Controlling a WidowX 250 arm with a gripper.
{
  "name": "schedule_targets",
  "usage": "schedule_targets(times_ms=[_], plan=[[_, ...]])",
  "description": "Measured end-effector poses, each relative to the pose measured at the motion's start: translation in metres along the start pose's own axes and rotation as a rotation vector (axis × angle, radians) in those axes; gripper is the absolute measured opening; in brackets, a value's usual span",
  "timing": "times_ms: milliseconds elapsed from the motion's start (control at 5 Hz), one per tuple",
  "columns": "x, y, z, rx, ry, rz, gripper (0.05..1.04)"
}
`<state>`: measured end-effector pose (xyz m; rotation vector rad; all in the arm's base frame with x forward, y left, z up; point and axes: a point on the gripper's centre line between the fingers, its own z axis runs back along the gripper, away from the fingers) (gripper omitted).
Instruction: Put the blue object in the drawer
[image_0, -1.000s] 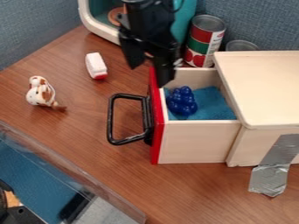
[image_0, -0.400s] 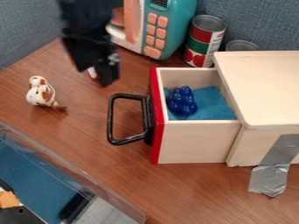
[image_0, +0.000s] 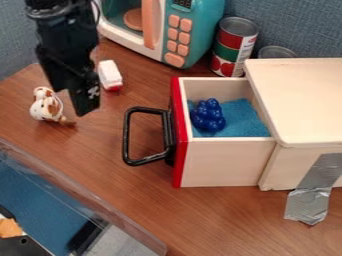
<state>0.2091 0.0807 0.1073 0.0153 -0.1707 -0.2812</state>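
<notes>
In the camera view, the black gripper (image_0: 70, 102) has shifted farther from the open drawer (image_0: 220, 162), now above the desk (image_0: 127, 200) near its back left edge, beside the spotted figurine (image_0: 47, 105). Its fingers are parted and hold nothing. The blue object (image_0: 208, 116) sits inside the drawer on blue cloth (image_0: 244, 120), close to the red front, so the placing looks done.
</notes>
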Motion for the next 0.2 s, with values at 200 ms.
schedule_targets(times_ms=[200], plan=[[-0.0010,0.0029,0.0012,0.084,0.055,-0.034,1.000]])
